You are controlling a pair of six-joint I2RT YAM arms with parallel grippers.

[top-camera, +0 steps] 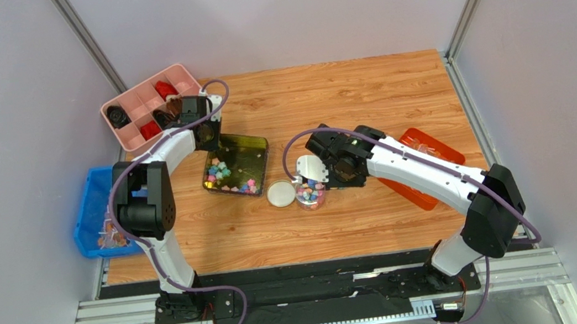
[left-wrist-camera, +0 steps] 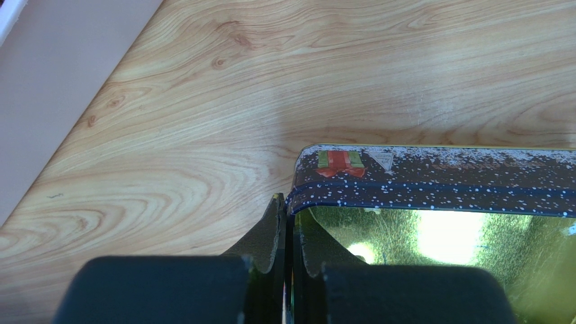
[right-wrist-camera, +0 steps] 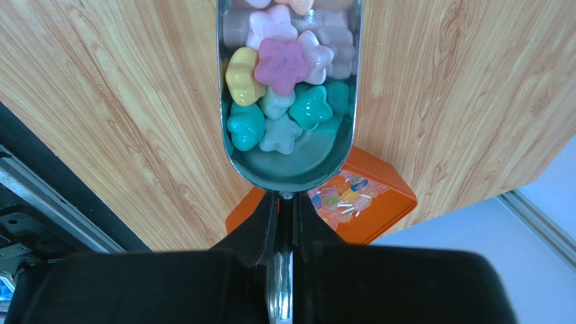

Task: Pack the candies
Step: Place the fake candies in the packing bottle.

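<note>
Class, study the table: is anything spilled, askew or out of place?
No spill shows. The tin sits askew to the table edge, left claw pinching its rim. The lid lies beside the open jar.

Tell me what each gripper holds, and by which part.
The left gripper pinches the tin by its wall near a corner. The right gripper holds the scoop of candies by its handle.

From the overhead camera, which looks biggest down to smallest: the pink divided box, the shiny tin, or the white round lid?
1. Pink plastic divided box, largest, though partly covered.
2. Rectangular gold-lined metal tin holding pastel candies.
3. White round lid, clearly smallest.
</note>
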